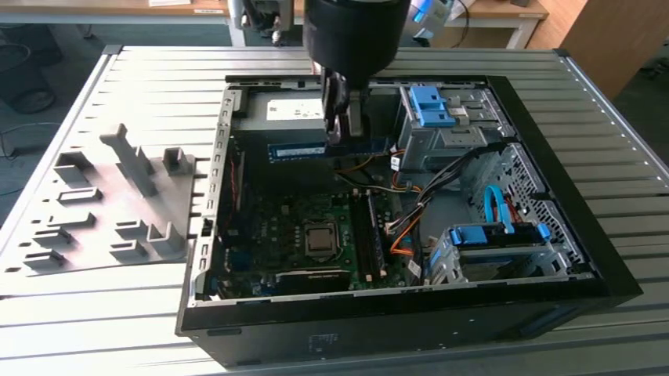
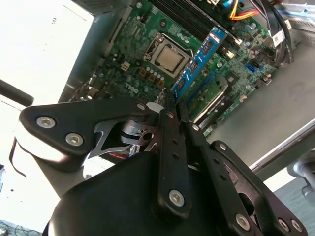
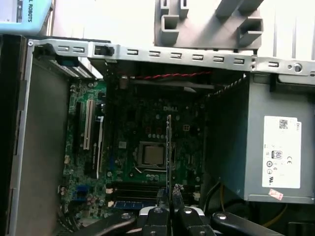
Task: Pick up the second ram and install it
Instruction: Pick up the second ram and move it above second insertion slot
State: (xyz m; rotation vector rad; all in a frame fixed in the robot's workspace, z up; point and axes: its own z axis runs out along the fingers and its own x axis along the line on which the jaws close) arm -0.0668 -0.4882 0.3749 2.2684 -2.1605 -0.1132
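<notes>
Held the second ram (image 1: 313, 150) pinched in the gripper (image 1: 341, 137), above the motherboard's (image 1: 277, 227) edge by the power supply (image 1: 287, 110). Carrying step, apparently; demanded exact alignment with the memory slots (image 3: 135, 188).

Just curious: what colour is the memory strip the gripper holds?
The strip is blue with black chips, clearest in the second wrist view.

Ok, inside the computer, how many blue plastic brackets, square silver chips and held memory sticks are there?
Blue plastic drive brackets: 2
Square silver processor chip: 1
Thin blue memory strip, in the jaws of the black gripper: 1
Total: 4
</notes>
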